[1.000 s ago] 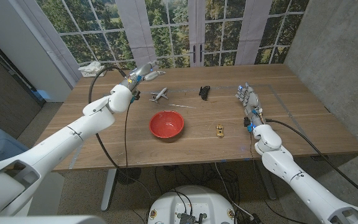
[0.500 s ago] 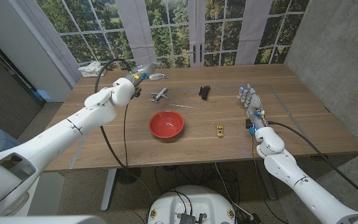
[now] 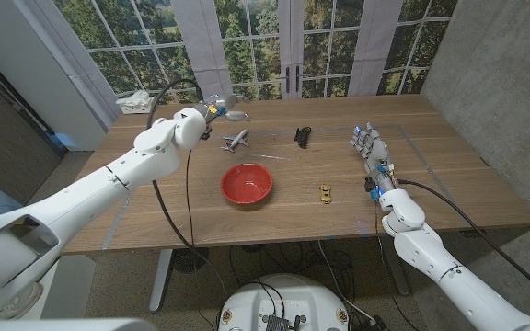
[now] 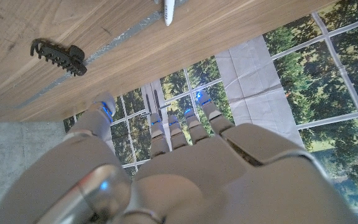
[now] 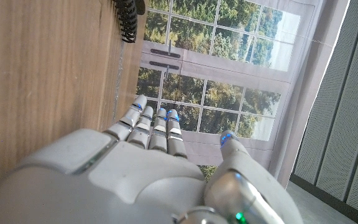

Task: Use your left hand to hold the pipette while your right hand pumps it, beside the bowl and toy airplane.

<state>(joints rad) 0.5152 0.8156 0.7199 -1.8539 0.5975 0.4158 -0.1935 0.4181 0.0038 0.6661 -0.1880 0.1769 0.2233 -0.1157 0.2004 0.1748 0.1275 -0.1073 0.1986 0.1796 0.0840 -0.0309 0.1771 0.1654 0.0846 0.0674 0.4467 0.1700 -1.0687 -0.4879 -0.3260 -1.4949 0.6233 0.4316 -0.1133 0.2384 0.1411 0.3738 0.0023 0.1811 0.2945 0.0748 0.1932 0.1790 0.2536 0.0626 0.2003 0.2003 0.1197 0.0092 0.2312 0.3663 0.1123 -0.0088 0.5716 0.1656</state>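
The small whitish shape near the table's far edge is my left hand's own thumb. My left hand (image 3: 212, 112) hovers over the table's far side. In the left wrist view my left hand (image 4: 185, 155) has its fingers stretched out and apart, with nothing in them. The toy airplane (image 3: 237, 140) sits in front of my left hand, and the red bowl (image 3: 247, 183) stands nearer me. My right hand (image 3: 369, 143) waits at the right of the table with its fingers straight, and holds nothing (image 5: 148, 162).
A black hair clip (image 3: 303, 135) lies right of the airplane and shows again (image 4: 58, 56) beyond my left hand. A small yellow toy (image 3: 326, 193) sits right of the bowl. Crumpled white material (image 3: 136, 99) lies at the table's back left corner.
My left arm has swung toward the table's far edge and a little to the right. My right hand has hardly moved.
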